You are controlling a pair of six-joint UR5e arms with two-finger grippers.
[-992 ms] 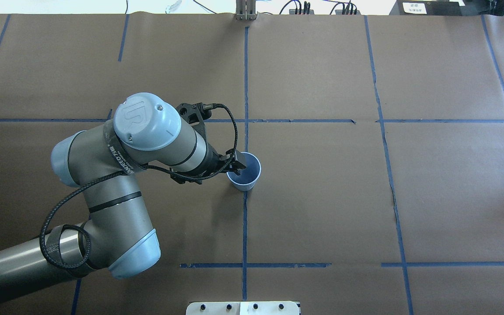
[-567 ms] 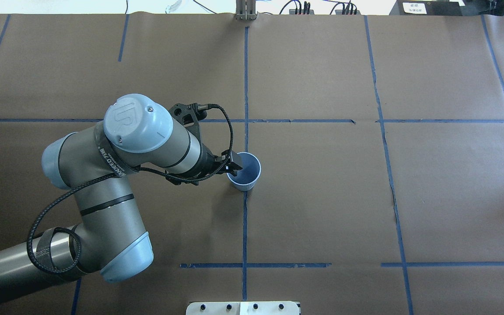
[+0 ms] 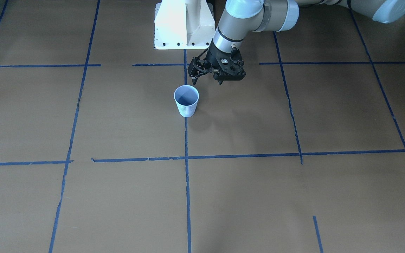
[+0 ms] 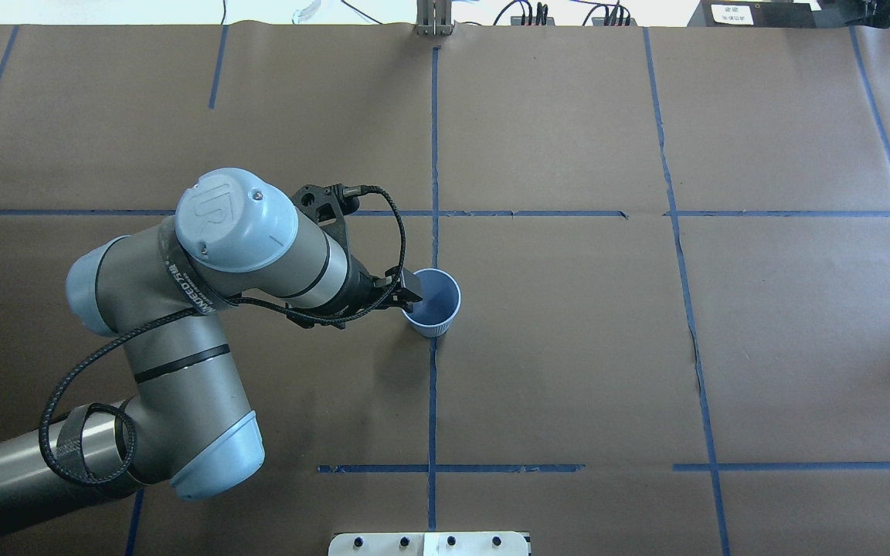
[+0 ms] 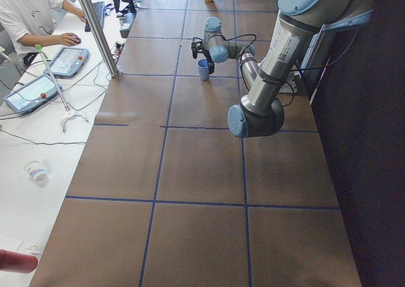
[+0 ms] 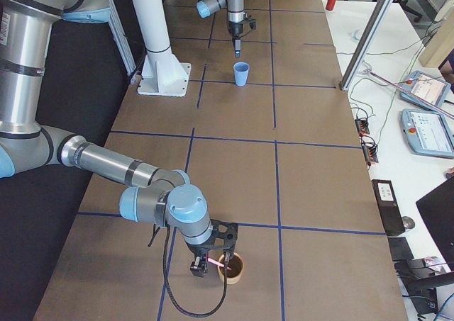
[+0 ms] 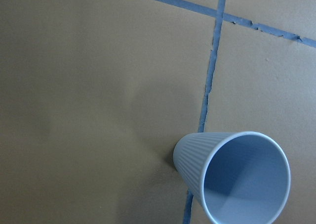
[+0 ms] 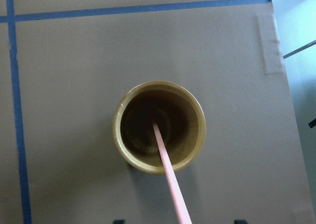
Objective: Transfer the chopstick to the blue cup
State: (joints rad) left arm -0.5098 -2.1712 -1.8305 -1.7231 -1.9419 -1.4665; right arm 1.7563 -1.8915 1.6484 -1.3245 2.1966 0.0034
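- Chopstick (image 8: 168,174) (pink) stands slanted in the brown cup (image 8: 117,135) at the far end of the table (image 4: 568,347). Its top end leans out toward the right gripper (image 6: 207,266). The blue cup (image 4: 431,303) is well apart from it, upright, nothing inside.
- Right gripper: only dark bits show at the bottom edge of its wrist cam, but it's still wide open and hasn't got the stick yet. Risk: if it closes off-centre, the thin stick could slide along the pads or pivot, poss. dragging the brown cup over as it lifts out.
- Left gripper (image 4: 412,296) hangs just beside the blue cup, over the rim edge nearest it. Nothing seen in it; it's wide open. Risk: any drop or sideways nudge and the fingers clip the rim. The cup looks light, prob. skids or topples.
- Long carry btwn the cups, or a hand-over: a stick held near one end can rotate in the grip. The tip could then miss the mouth or lever the blue cup over on entry.
- Both arms meeting near the blue cup = collision chance if the left one isn't out of the way.
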